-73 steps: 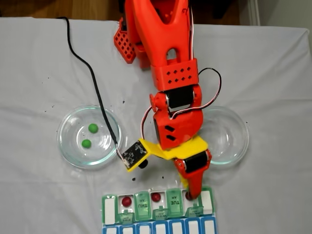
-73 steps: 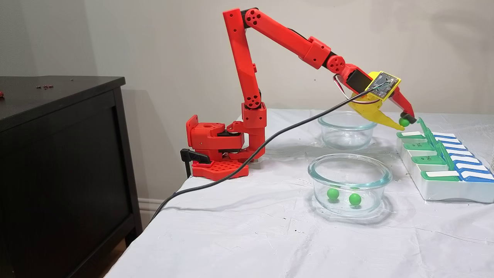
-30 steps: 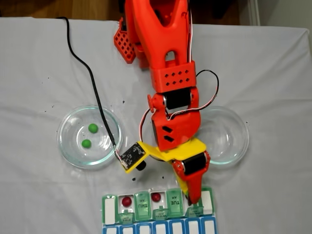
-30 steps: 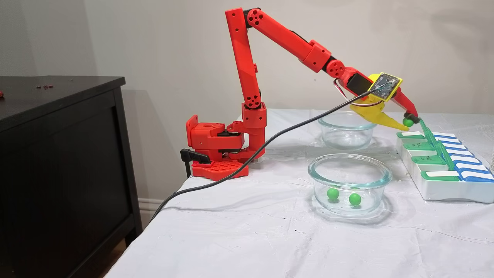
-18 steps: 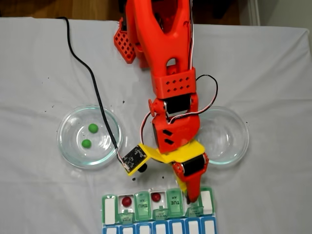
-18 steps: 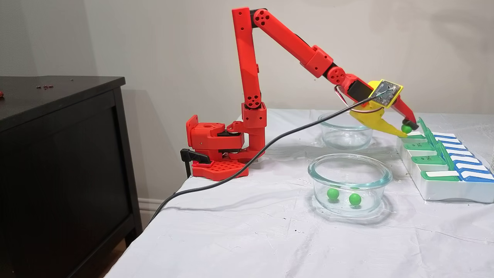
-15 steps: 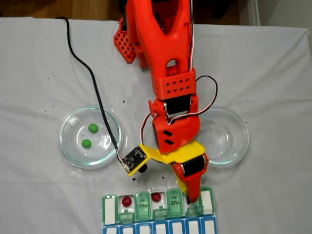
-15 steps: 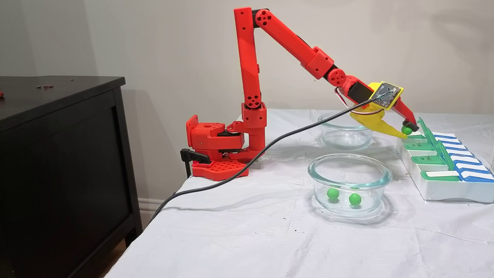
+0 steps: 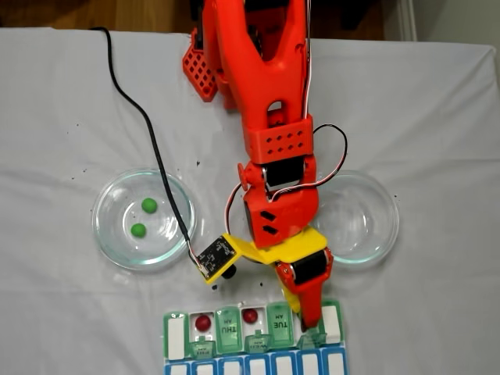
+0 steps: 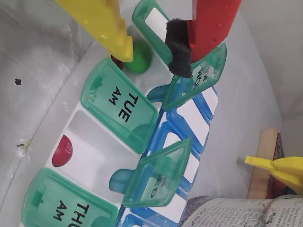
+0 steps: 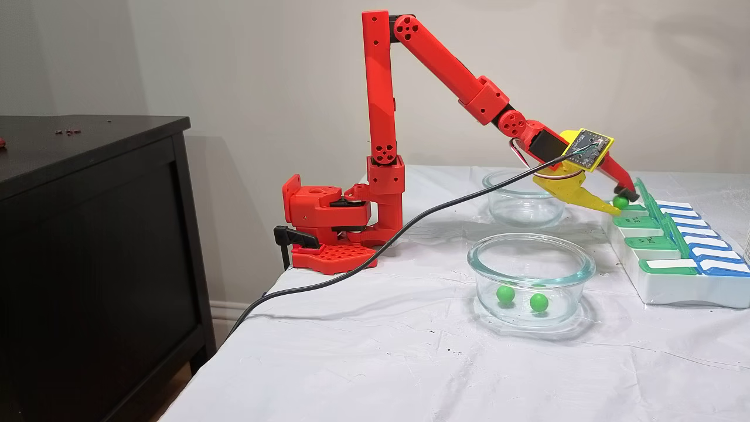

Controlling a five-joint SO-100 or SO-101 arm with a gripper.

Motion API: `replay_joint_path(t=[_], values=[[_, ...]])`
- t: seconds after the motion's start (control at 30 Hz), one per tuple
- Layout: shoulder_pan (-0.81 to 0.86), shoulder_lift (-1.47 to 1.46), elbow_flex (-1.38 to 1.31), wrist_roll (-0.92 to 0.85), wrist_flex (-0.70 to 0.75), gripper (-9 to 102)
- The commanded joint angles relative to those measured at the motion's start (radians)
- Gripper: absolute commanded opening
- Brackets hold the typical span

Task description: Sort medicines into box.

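My gripper point(image 10: 152, 57) hangs over the second compartment from the end of the box point(image 10: 104, 142), beside the lid marked TUE point(image 10: 120, 109). It stands open. A green ball point(image 10: 138, 59) lies just under the yellow finger point(image 10: 106, 23), clear of the black pad point(image 10: 177, 49), with a dark red ball point(image 10: 115, 61) partly hidden beside it. In a fixed view from above the gripper point(image 9: 301, 316) covers that compartment of the box point(image 9: 178, 337), and two red balls point(image 9: 203, 322) point(image 9: 250, 316) lie in open compartments. Two green balls point(image 9: 149, 205) point(image 9: 138, 230) rest in the left glass dish point(image 9: 105, 234).
A second glass dish point(image 9: 375, 234) holds nothing I can see. From the side, both dishes point(image 11: 530, 258) point(image 11: 523, 211) stand between the arm's base point(image 11: 328, 228) and the box point(image 11: 674, 290). A black cable point(image 11: 351, 264) trails off the table; a black cabinet point(image 11: 88, 234) stands left.
The arm has lowered the gripper a little over the second compartment from the end, the green ball going down with it. The dishes and other balls have not moved.
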Motion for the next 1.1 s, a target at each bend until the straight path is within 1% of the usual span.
replay_joint_path(t=[0.0, 0.07, 0.17, 0.27, 0.3, 0.37, 0.5, 0.73, 0.9, 0.93, 1.07], values=[[-0.011, 0.052, -0.052, 0.005, 0.011, 18], [-0.011, 0.060, -0.051, 0.011, 0.026, 21], [-0.012, 0.080, -0.046, 0.011, 0.041, 22], [-0.012, 0.118, -0.040, 0.008, 0.069, 18], [-0.009, 0.146, -0.037, 0.006, 0.087, 15], [-0.006, 0.193, -0.035, 0.006, 0.129, 12], [0.009, 0.347, -0.046, -0.003, 0.302, 0], [0.069, 0.574, -0.115, -0.021, 0.644, 0], [0.150, 0.612, -0.238, -0.100, 0.934, 0], [0.178, 0.607, -0.250, -0.124, 0.968, 0], [0.264, 0.568, -0.259, -0.189, 1.029, 0]])
